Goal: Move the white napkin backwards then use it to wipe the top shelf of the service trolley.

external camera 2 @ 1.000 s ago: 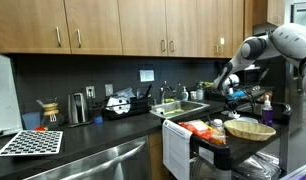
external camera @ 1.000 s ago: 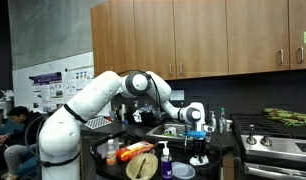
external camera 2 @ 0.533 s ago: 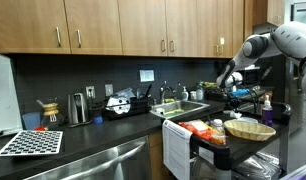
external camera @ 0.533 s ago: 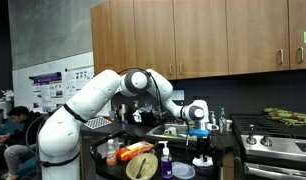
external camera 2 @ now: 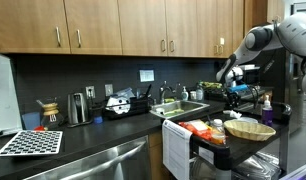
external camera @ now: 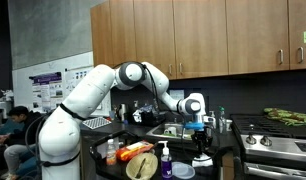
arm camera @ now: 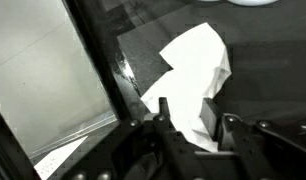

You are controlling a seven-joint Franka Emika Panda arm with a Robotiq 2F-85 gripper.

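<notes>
Now: claw [arm camera: 207,130] partly spread, gripping nothing. White napkin [arm camera: 193,70] lies crumpled on the trolley's top shelf [arm camera: 268,70], at 12 o'clock from the claw, lower edge between the fingers [arm camera: 179,122].

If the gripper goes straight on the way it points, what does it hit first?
Probably the white napkin, right ahead of the gripper in the wrist view, with the top shelf beneath it; depth is unclear.
</notes>
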